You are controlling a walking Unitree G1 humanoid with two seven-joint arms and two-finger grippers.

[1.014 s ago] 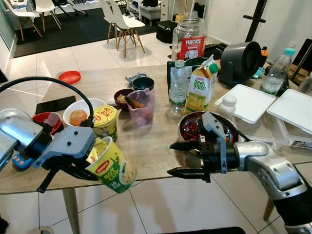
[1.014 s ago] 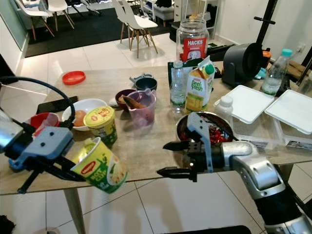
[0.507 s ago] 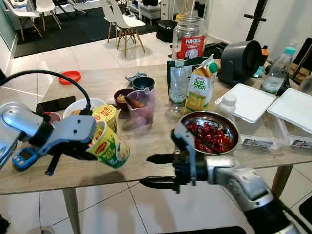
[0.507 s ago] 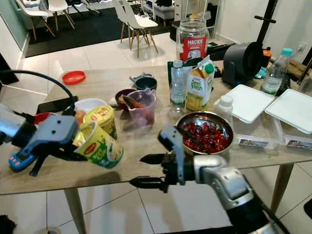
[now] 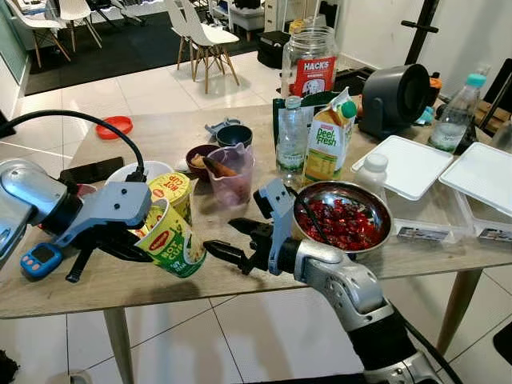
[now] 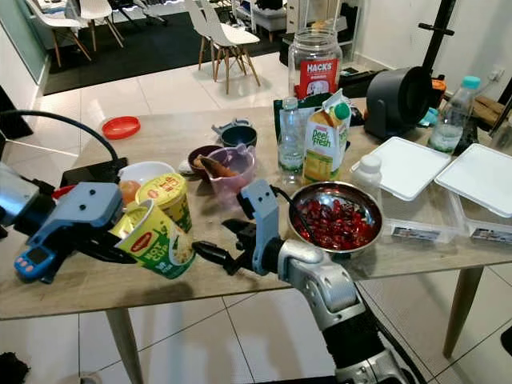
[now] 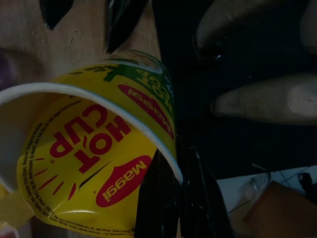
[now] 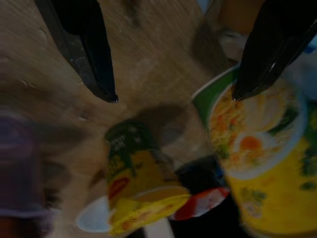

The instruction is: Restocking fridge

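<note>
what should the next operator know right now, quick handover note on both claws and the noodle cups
Left claw: shut on the rim of a tilted noodle cup, held over the front edge of the table.
Right claw: open, holding nothing, fingers pointing at the held cup from its right.
Second noodle cup stands upright on the table, just behind the held one, beside a white bowl.
Juice carton, water bottle and steel bowl of red food sit on the table, untouched.
Done: one cup lifted.
Left: carry it to the fridge, then the other items.

Wooden table (image 5: 160, 144) carries steel bowl (image 5: 344, 218), juice carton (image 5: 327, 142), jar (image 5: 309, 62).
</note>
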